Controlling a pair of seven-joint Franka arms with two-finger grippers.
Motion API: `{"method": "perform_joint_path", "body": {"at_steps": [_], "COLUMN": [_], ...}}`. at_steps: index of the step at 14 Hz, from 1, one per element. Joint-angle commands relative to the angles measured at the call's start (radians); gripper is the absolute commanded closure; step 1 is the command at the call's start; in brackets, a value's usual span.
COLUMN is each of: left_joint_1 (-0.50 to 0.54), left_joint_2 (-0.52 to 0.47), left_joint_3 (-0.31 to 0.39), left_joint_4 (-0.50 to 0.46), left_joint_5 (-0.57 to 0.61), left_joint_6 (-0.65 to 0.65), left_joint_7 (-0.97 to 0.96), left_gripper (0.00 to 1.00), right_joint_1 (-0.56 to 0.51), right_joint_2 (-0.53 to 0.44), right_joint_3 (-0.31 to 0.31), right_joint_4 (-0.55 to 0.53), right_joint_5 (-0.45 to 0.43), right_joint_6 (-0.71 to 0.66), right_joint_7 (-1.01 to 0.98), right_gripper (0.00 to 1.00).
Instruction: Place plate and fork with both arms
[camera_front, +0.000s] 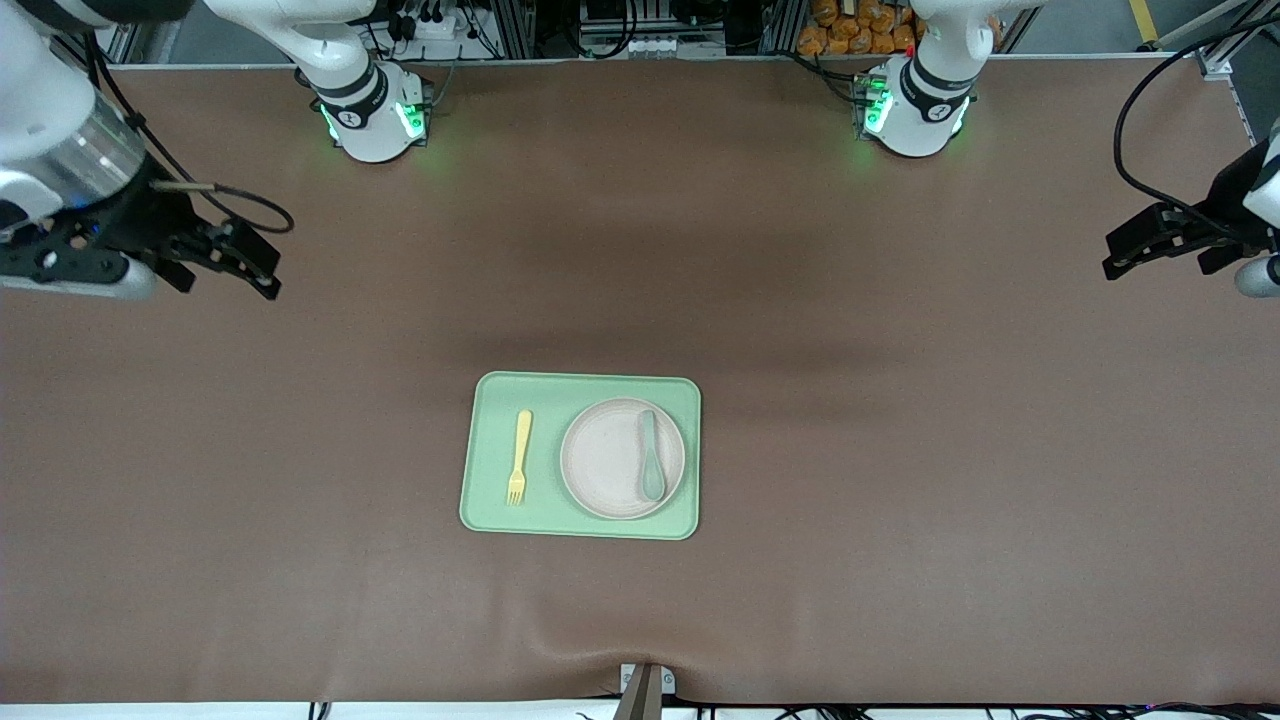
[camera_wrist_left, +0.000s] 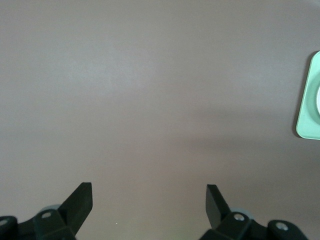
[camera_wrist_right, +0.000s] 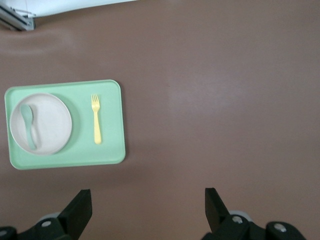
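Note:
The off-white speckled plate (camera_front: 605, 470) lies on a light green tray (camera_front: 490, 400) in the middle of the table. The pale yellow fork (camera_front: 519, 457) lies on the tray beside the plate, toward the right arm's end. My right gripper (camera_front: 262, 262) hangs open and empty over bare table at the right arm's end. My left gripper (camera_front: 1118, 255) hangs open and empty over the left arm's end. The right wrist view shows the plate (camera_wrist_right: 52, 125), the fork (camera_wrist_right: 96, 119) and the tray (camera_wrist_right: 112, 150) well off from its gripper (camera_wrist_right: 148, 197). The left wrist view shows its gripper (camera_wrist_left: 149, 192) and only the tray's corner (camera_wrist_left: 307, 110).
A teal-green spoon (camera_front: 651, 455) lies on the plate, also seen as the spoon (camera_wrist_right: 28, 122) in the right wrist view. Brown cloth covers the table. The two arm bases (camera_front: 372, 120) (camera_front: 915, 115) stand at the table's edge farthest from the front camera.

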Motion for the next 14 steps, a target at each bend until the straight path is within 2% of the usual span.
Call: {"method": "perform_joint_path", "body": {"at_steps": [1,4,7,14], "left_joint_1": [0.005,0.009,0.017,0.014], "left_joint_2": [-0.022,-0.025,-0.025,-0.016], "left_joint_3": [-0.016,-0.014,-0.008,-0.006], "left_joint_4": [-0.026,-0.023,-0.017,0.004], "left_joint_5": [-0.017,-0.019,-0.020,-0.003], "left_joint_6": [0.008,0.000,-0.009,-0.009], "left_joint_7": [-0.037,-0.041,-0.064,-0.068], "left_gripper": [0.00,0.00,0.00,0.00], "right_joint_1": [-0.027,-0.029,-0.029,-0.024], "right_joint_2": [-0.035,0.045,0.074,0.073], "right_joint_3": [-0.028,-0.050,-0.069,-0.070], "right_joint_4": [-0.046,0.066,0.101,0.106], "right_joint_5": [0.019,0.019,0.023,0.022], "right_joint_6": [0.024,0.009,-0.003,-0.022], "right_joint_7": [-0.077,-0.083,-0.084,-0.089], "right_gripper": [0.00,0.00,0.00,0.00]}}
